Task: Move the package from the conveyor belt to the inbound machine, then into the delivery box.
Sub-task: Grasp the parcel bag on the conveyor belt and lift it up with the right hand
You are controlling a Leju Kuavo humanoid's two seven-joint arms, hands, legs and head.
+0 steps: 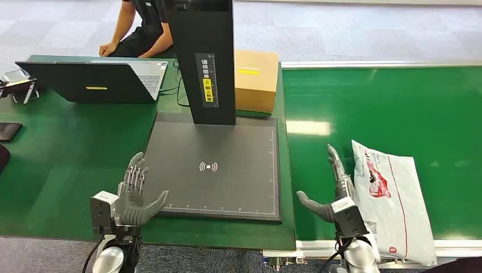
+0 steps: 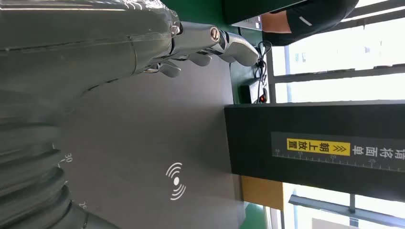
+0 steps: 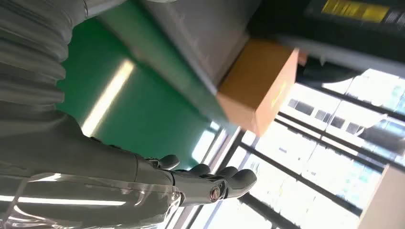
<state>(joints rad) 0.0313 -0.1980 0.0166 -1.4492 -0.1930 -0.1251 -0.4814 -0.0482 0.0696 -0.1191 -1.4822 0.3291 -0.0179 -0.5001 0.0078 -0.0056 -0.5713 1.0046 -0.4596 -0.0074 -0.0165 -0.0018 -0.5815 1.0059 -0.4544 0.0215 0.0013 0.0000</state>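
The green conveyor belt fills the right side, the dark inbound machine sits centre with its scan pad bare, and the white package lies flat on the belt's near right, not yet lifted. The right hand stands on edge touching or just beside the package's left side, fingers apart and holding nothing, while the left hand waits spread at the pad's near-left corner. Best bet: slide fingers under the limp bag rather than pinching its top.
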